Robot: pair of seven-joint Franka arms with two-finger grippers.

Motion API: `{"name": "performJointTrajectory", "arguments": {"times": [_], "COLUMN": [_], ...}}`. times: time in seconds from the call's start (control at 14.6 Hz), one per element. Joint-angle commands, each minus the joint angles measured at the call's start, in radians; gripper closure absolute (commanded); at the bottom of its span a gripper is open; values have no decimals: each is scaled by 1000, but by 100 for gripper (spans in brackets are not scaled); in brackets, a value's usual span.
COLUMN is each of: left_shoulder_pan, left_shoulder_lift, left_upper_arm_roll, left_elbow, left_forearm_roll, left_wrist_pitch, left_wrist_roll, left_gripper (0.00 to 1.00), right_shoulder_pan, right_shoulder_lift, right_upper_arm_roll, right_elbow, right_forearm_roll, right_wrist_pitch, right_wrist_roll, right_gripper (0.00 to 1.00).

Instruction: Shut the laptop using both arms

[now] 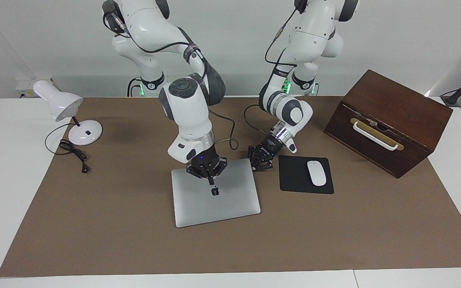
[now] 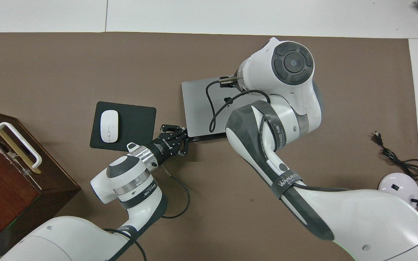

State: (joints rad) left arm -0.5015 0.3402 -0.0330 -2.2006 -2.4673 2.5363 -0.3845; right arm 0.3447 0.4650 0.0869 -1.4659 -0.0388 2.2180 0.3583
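I see the laptop (image 1: 215,193) shut, frame centre. Right gripper (image 1: 211,181), fingertips together, above its lid; left gripper (image 1: 255,165), fingertips together, at its upper-right corner.

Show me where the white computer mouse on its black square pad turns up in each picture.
Facing view: white mouse on the black pad, beside the silver-grey laptop.
Overhead view: mouse on the pad.
Shared landmark: the dark wooden box nearby.
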Motion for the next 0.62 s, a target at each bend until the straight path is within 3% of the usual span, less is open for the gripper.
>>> {"name": "performJointTrajectory", "arguments": {"times": [0.0, 0.55], "left_shoulder_pan": [28, 51], "left_shoulder_lift": [-15, -84], "left_upper_arm_roll": [5, 5], "left_elbow": [-59, -88], "left_forearm_roll": [-2, 5], "left_wrist_pitch": [5, 30], "left_wrist_roll": [36, 35], "left_gripper": [100, 100], "right_shoulder_pan": [-13, -73], "right_shoulder_lift": [-38, -123], "right_upper_arm_roll": [7, 7], "right_elbow": [-13, -13], "right_forearm_roll": [-41, -85], "right_wrist_pitch": [-18, -96], "right_wrist_roll": [-10, -116], "right_gripper": [100, 100]}}
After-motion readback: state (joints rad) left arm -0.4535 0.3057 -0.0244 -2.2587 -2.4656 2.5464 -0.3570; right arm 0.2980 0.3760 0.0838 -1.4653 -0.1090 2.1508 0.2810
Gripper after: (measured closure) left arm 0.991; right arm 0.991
